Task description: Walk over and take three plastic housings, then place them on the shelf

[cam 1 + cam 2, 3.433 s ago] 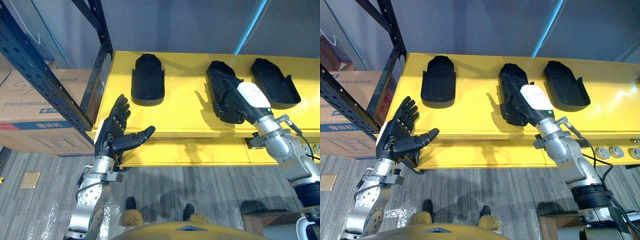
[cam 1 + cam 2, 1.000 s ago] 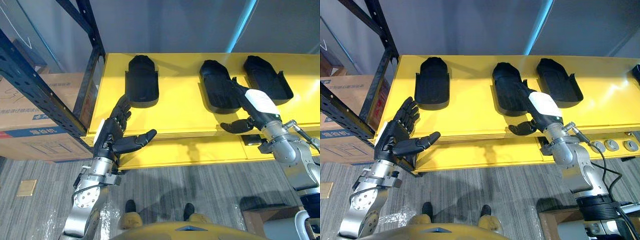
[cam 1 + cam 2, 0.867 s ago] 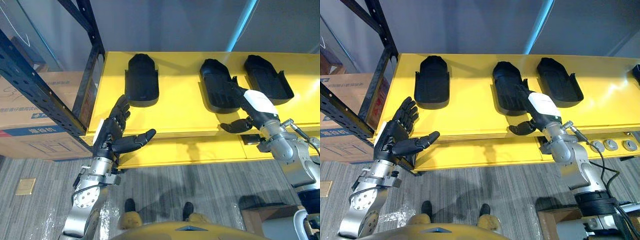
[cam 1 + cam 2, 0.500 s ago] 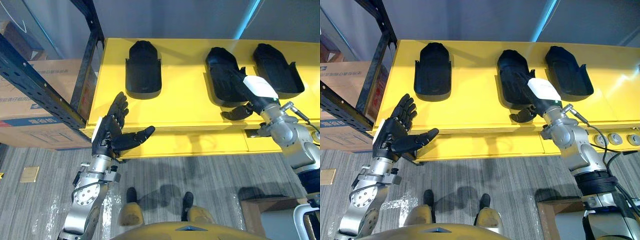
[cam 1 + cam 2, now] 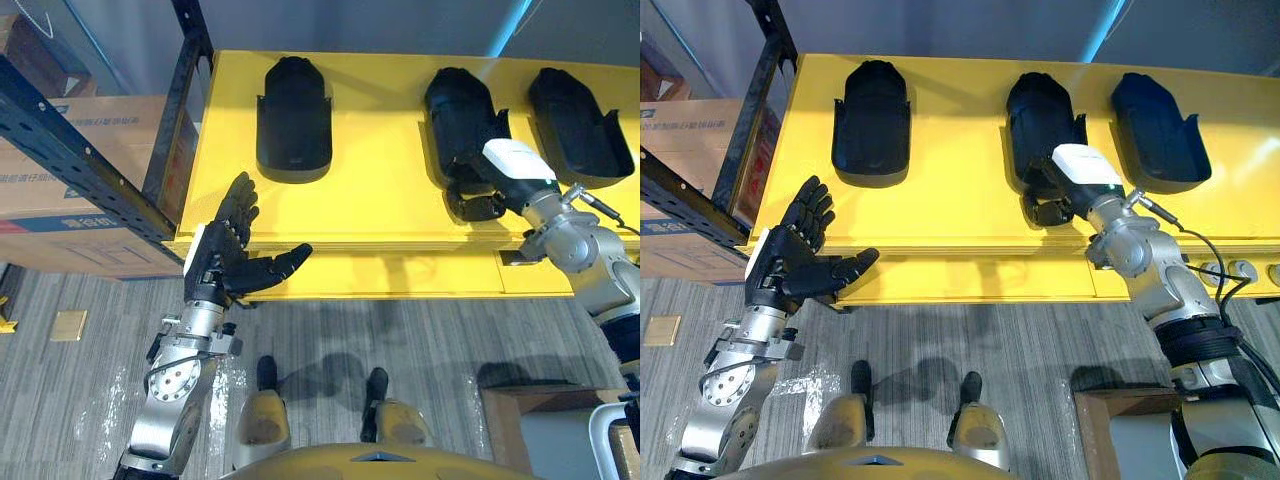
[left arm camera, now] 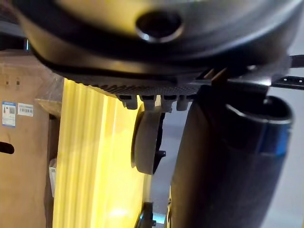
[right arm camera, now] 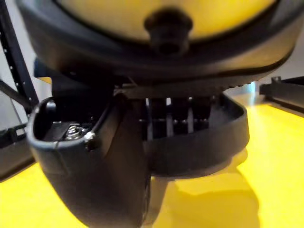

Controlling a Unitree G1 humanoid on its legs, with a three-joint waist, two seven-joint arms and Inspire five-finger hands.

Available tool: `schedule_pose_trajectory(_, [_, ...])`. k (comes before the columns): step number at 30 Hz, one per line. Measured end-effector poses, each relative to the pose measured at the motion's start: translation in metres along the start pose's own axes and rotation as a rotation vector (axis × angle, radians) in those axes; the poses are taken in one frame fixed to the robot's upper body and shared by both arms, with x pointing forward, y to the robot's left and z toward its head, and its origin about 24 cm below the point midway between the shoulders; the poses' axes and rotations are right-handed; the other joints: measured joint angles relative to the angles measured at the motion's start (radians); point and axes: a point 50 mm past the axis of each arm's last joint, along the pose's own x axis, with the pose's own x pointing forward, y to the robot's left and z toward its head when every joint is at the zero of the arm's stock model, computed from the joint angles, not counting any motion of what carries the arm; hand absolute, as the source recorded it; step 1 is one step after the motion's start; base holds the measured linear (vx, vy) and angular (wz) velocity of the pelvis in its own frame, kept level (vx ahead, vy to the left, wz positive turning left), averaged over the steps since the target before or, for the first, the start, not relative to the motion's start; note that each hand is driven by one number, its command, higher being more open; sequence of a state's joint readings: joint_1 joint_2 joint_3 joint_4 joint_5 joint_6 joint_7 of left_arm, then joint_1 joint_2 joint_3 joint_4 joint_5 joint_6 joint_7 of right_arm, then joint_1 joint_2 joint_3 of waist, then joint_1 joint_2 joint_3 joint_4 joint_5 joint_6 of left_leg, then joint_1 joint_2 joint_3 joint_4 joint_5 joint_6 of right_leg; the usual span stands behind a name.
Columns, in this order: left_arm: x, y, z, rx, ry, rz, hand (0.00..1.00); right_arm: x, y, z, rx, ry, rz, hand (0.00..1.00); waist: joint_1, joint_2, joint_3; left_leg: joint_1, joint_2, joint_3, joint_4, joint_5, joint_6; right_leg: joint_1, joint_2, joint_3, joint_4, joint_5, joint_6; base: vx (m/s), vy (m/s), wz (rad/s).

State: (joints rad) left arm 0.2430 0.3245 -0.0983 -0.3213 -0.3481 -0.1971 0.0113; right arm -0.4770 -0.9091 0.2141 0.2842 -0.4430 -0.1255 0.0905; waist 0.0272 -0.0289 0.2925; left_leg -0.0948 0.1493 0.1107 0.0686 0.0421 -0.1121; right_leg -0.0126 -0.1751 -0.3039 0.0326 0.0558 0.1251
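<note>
Is closing the right hand (image 5: pixel 487 195) on the near end of the middle housing (image 5: pixel 460 110), with fingers (image 7: pixel 178 116) tucked inside the shell and thumb curling in from the outside. A second ago held that hand just short of the rim, thumb hooked out. A few seconds earlier laid it flat along the top of the shell. Reads as a switch from resting on the piece to a proper grip at its end, so probably getting ready to move it.

Not raised yet, by the look of it: sits flat on the yellow shelf (image 5: pixel 380 215). Beyond the closing hand and to its right, a second housing (image 5: pixel 578 115), untouched. Well to its left, the third housing (image 5: pixel 293 120), straight ahead of the left hand (image 5: pixel 228 265). Keeps that left hand spread, thumb out, empty, at the shelf's front edge, as before.

Leaves all three pieces on the shelf. Worth watching for a slip or tilt if only the end wall gets pinched.
</note>
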Motion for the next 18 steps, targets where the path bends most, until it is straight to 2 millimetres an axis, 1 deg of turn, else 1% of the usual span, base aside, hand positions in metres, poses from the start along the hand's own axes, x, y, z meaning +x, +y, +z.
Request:
schedule_pose_trajectory(2, [0.001, 0.0, 0.0, 0.001, -0.003, -0.001, 1.0, 0.003, 0.0, 0.005, -0.01, -0.03, 0.015, 0.0, 0.004, 0.0, 0.0, -0.002, 0.0, -0.004, -0.001, 0.0, 0.0, 0.001, 0.0, -0.004, 0.0, 0.0, 0.0, 0.01, -0.006, 0.07])
schedule_pose_trajectory(7, [0.001, 0.002, 0.002, 0.008, -0.007, 0.0, 1.0, 0.008, -0.005, 0.004, 0.006, -0.028, 0.006, 0.0, 0.022, -0.002, 0.009, -0.002, -0.003, -0.008, -0.001, 0.001, -0.001, 0.004, -0.002, -0.01, 0.0, 0.0, 0.0, 0.01, -0.001, 0.02])
schedule_pose_trajectory(16, [0.003, 0.003, 0.004, 0.01, -0.021, -0.003, 1.0, 0.014, -0.011, 0.005, -0.019, -0.055, -0.009, 0.0, 0.025, -0.003, 0.029, -0.001, -0.005, -0.016, -0.001, 0.002, 0.0, 0.01, -0.004, -0.02, 0.001, -0.002, -0.002, -0.01, 0.0, 0.01])
schedule_pose_trajectory(18, [0.003, 0.003, 0.005, 0.012, -0.032, -0.004, 1.0, 0.014, -0.016, 0.005, -0.045, -0.073, -0.019, 0.0, 0.025, 0.001, 0.038, -0.001, -0.006, -0.018, -0.002, 0.004, 0.001, 0.011, -0.005, -0.022, 0.001, -0.002, -0.002, -0.01, 0.001, 0.03])
